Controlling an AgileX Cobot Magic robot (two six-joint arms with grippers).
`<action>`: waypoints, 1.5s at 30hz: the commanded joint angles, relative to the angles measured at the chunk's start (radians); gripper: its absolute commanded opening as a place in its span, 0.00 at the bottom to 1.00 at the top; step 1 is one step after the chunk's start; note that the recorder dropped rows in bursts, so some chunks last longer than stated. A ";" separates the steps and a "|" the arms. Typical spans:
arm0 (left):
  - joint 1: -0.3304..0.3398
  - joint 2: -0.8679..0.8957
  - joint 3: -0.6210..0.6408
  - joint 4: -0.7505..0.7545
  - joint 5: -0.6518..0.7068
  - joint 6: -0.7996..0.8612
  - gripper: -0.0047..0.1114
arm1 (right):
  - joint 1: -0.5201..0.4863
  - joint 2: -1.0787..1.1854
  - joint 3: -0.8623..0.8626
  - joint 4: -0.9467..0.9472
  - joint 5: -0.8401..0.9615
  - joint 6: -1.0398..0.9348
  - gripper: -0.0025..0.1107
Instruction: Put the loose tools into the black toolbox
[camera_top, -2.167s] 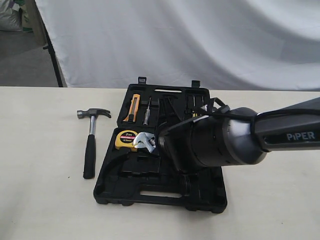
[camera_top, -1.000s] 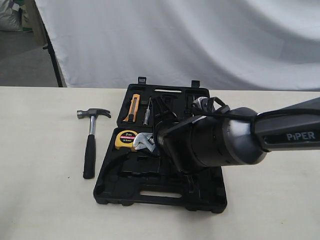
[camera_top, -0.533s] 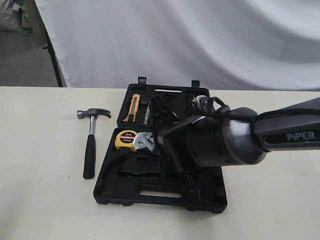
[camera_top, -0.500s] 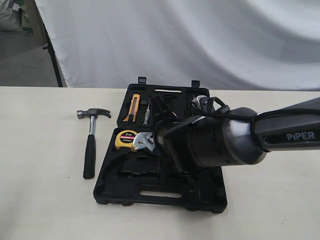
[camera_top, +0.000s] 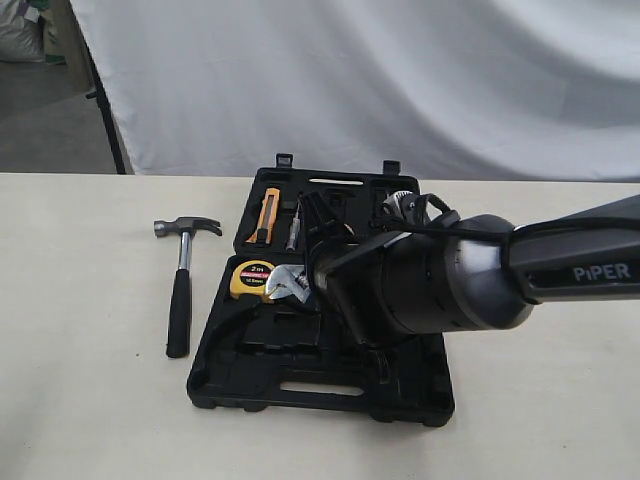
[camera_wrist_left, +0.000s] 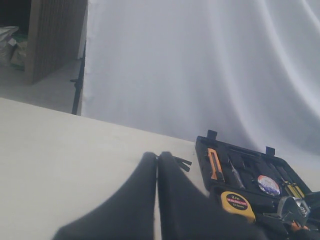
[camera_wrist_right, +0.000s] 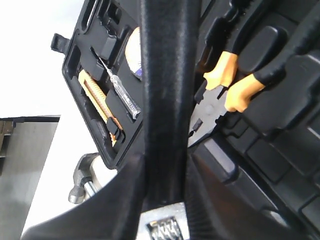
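Observation:
The black toolbox (camera_top: 240, 365) lies open on the table. My right gripper (camera_top: 316, 283) (camera_wrist_right: 165, 170) is shut on the silver adjustable wrench (camera_top: 290, 283) over the box. Its black handle (camera_wrist_right: 165, 75) runs up between the fingers, and its steel head (camera_wrist_right: 167, 225) is beside the yellow tape measure (camera_top: 253, 278). The claw hammer (camera_top: 180, 290) lies on the table left of the box. The small tape roll (camera_wrist_left: 268, 184) sits in the lid half, half hidden behind the handle in the right wrist view. My left gripper (camera_wrist_left: 157, 162) is shut and empty above the table, left of the toolbox (camera_wrist_left: 250, 160).
In the box lie orange-handled pliers (camera_wrist_right: 227, 85), an orange utility knife (camera_top: 266, 215) and a small screwdriver (camera_top: 294, 225). My right arm's thick body (camera_top: 450, 285) covers the box's right side. A white cloth backdrop (camera_top: 350, 80) hangs behind the table.
My right gripper has turned slightly, swinging the wrench's black handle a little leftward over the lid half. The wrench head stays by the tape measure. The hammer has not moved.

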 joint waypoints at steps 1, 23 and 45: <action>-0.004 -0.003 -0.003 -0.002 -0.009 -0.005 0.05 | 0.004 -0.009 -0.006 0.001 0.034 -0.009 0.02; -0.004 -0.003 -0.003 -0.002 -0.009 -0.005 0.05 | 0.004 -0.009 0.043 0.107 0.023 -0.008 0.36; -0.006 -0.003 -0.003 0.006 -0.009 -0.005 0.05 | 0.004 -0.140 0.047 -0.413 0.241 -0.668 0.02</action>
